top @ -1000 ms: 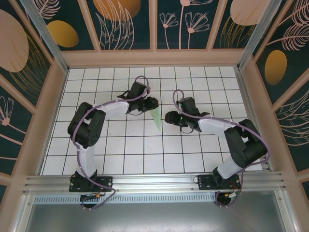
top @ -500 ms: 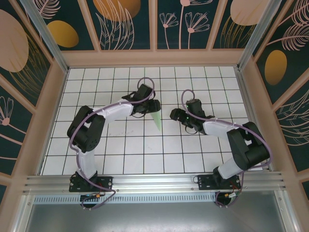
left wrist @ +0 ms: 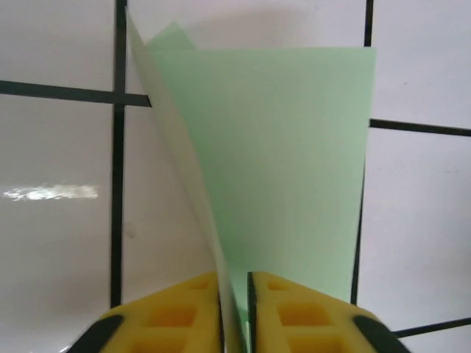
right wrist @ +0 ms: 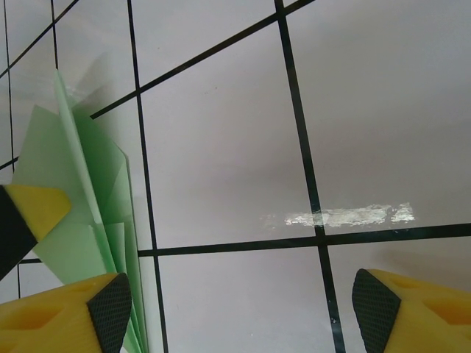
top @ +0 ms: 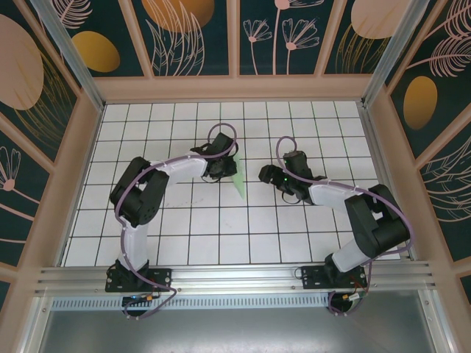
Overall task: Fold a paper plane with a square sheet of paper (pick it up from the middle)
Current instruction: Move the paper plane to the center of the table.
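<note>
The paper plane point(top: 239, 181) is a pale green folded dart lying on the white grid table point(top: 221, 220) between the two arms. In the left wrist view its wing point(left wrist: 294, 162) lies flat while a raised flap runs down between the yellow fingers point(left wrist: 176, 316). My left gripper point(left wrist: 235, 312) is shut on that flap and sits at the left side of the dart's middle. The right gripper point(right wrist: 239, 309) stands open over bare tiles, just right of the plane point(right wrist: 81, 198), with nothing between its pads. From above, the right gripper point(top: 267, 175) sits about one tile to the right of the dart.
Wooden walls with dark floral panels enclose the table on three sides. A metal rail point(top: 235, 276) with both arm bases runs along the near edge. Bare tiles lie in front of the grippers and to either side.
The left gripper has come down to the plane's middle and closed on its raised flap. The right gripper opened wider and drew back a little to the right, then held still.
</note>
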